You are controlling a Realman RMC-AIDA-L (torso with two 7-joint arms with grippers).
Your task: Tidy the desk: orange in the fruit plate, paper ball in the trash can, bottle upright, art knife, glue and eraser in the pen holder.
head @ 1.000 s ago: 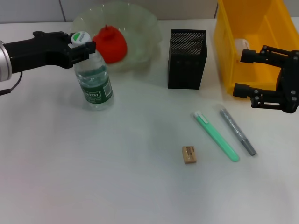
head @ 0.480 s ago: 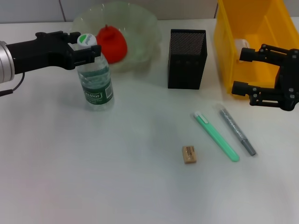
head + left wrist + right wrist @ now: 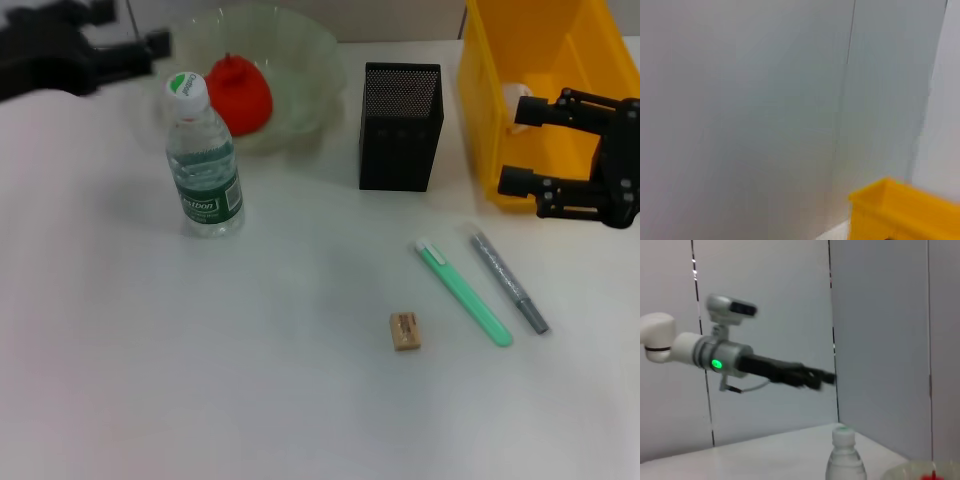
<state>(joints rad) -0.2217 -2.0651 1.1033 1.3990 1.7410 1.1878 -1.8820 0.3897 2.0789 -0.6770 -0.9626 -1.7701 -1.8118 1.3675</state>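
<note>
Left gripper (image 3: 150, 47) blurred, clear of upright bottle (image 3: 204, 160); state unclear.

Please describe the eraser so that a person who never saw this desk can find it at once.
Start at the black mesh pen holder in the middle of the desk. Come toward the robot to the small tan block, the eraser. It lies left of the green art knife and is short and blocky, not long and thin.

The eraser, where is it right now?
In the head view the eraser lies on the desk right of centre, just left of the green art knife, in front of the pen holder.
</note>
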